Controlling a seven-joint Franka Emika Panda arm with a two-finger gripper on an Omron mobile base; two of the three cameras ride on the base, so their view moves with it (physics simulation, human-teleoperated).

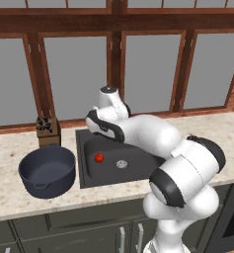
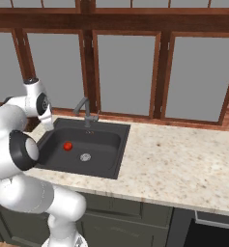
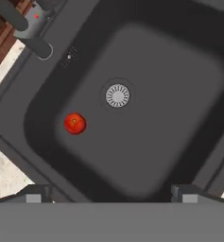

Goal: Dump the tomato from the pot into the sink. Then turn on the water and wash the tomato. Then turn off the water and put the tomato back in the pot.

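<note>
The tomato (image 3: pixel 75 123) lies on the sink (image 3: pixel 189 56) floor, near the drain (image 3: pixel 117 95). The gripper (image 3: pixel 111 193) hangs above the sink, tips well apart, seemingly holding nothing. The pot (image 1: pixel 47 171) stands upright on the surface (image 1: pixel 5 153), just beside the sink.

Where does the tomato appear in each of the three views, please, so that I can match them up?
Left base view: the tomato lies on the sink floor, left of the silver drain.
Right base view: tomato up-left of the drain.
Hand view: tomato down-left of the drain.
Shared landmark: the drain.
</note>
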